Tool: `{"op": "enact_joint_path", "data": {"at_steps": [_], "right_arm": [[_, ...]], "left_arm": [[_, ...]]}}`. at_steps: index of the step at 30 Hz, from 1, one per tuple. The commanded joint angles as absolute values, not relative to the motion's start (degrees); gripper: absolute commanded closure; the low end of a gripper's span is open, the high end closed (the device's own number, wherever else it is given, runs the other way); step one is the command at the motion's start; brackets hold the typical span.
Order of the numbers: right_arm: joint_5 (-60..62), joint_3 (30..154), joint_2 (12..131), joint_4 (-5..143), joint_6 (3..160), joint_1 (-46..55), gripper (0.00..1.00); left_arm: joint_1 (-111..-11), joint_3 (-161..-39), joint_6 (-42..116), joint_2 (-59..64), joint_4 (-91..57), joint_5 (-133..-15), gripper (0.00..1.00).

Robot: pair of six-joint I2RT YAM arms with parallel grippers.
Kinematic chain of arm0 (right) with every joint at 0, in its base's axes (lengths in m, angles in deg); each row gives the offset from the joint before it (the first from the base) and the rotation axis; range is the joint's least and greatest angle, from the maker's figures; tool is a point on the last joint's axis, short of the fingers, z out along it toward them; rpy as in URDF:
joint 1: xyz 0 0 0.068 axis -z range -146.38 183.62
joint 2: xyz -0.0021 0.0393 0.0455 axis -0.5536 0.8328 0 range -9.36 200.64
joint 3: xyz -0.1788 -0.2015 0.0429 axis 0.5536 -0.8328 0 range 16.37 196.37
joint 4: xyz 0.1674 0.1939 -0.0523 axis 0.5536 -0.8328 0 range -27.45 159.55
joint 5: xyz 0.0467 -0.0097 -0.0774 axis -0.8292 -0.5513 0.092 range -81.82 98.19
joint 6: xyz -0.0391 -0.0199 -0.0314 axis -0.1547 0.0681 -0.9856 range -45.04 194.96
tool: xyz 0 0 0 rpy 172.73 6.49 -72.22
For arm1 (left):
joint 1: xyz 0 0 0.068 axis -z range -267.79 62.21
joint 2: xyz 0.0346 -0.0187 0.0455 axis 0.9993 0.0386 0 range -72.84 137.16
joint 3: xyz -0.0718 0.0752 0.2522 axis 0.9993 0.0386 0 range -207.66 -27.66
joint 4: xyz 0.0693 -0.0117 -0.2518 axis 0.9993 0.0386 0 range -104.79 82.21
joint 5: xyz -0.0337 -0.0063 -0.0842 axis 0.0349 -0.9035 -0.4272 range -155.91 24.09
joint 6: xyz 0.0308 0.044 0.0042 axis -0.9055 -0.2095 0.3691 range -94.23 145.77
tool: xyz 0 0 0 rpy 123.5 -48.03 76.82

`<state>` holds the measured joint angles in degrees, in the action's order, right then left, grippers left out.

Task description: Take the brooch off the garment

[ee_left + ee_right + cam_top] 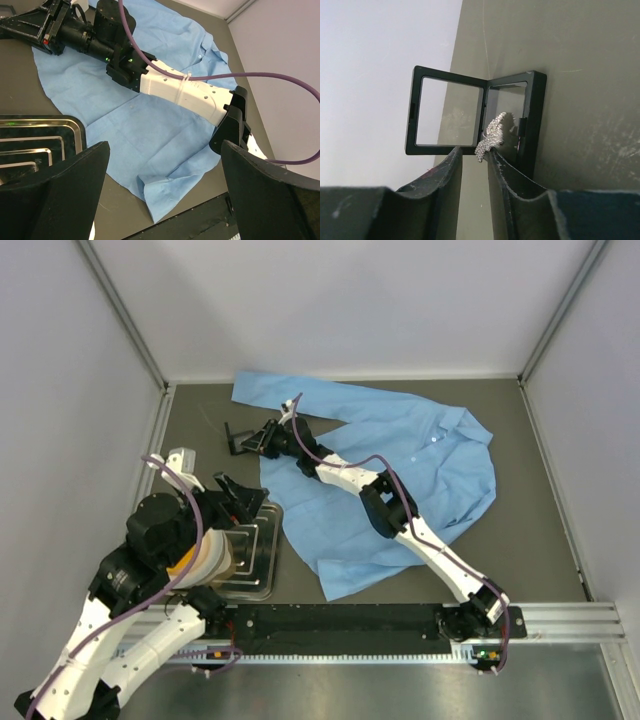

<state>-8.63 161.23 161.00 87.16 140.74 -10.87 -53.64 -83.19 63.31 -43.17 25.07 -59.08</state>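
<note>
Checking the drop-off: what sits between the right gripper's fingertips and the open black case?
The brooch, loose at the right gripper's tips, just in front of the open black case; the right wrist view shows it.

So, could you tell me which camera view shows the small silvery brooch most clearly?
The right wrist view: the silvery leaf-shaped brooch sits close at the tips of the right pincer, before an open black case. In the top and left wrist views it is too small to make out.
</note>
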Motion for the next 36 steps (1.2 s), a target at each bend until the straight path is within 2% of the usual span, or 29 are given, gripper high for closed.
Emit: {"op": "enact_joint_path", "data": {"at_steps": [1,10,27,36], "right_arm": [[-9.57,163.85,161.94,87.04,140.00,-11.21,0.71],[-10.53,160.07,156.23,83.10,138.77,-10.94,0.60],[-12.03,156.64,148.93,77.81,136.48,-9.80,0.57],[-10.63,153.93,143.15,73.78,129.82,-8.57,0.50]], "left_arm": [[-53.60,-83.30,62.59,-42.25,21.60,-59.93,0.03],[-53.69,-83.74,63.12,-42.07,21.42,-61.25,0.03],[-53.69,-83.91,63.74,-42.60,21.69,-62.66,0.03],[-53.60,-83.74,64.17,-42.60,21.95,-63.36,0.03]]}}
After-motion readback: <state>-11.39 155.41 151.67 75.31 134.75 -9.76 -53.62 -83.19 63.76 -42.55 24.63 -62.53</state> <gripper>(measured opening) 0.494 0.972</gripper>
